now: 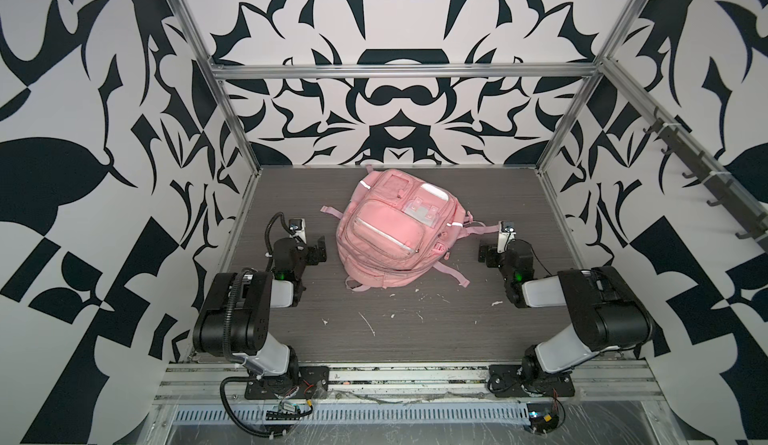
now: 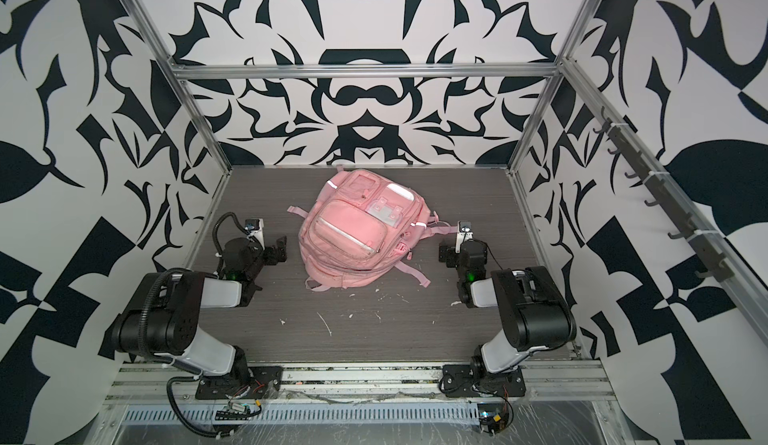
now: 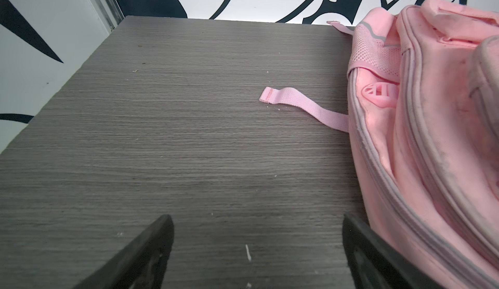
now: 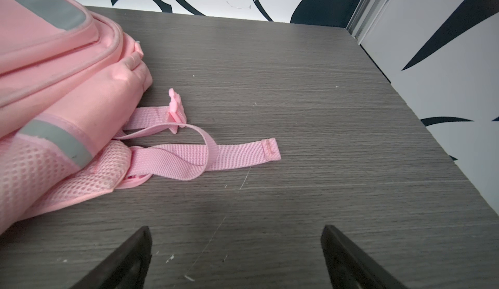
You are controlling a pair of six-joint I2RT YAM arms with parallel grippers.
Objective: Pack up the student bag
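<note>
Grey wood-grain tabletop (image 1: 415, 330) fills the floor of a booth whose walls (image 1: 395, 110) carry a black-and-white pattern; white flecks dot the surface.

On the left gripper (image 3: 256, 220) the dark fingers (image 3: 145, 252) stand wide apart and hold nothing, with only bare tabletop between them. One finger sits just beside the side of the student bag (image 1: 386, 235); whether it touches the fabric cannot be told. Ahead of the fingertips a loose pink strap end (image 3: 297, 104) lies flat on the wood.

The right gripper (image 4: 236, 231) is likewise spread wide and empty, its fingers (image 4: 127, 258) low over bare tabletop. Ahead of them lie crossed pink straps (image 4: 216, 155) and a pink buckle (image 4: 175, 109), apart from the tips. The bag's mesh side pocket and a grey reflective strip (image 4: 54, 139) lie beyond the finger on the bag's side.

In both top views the bag lies pockets-up between the two grippers, toward the far wall. Each arm rises from its base at the near edge and folds forward at the elbow. The wrists are low near the table, and the fingers point toward the far wall, flanking the bag.
</note>
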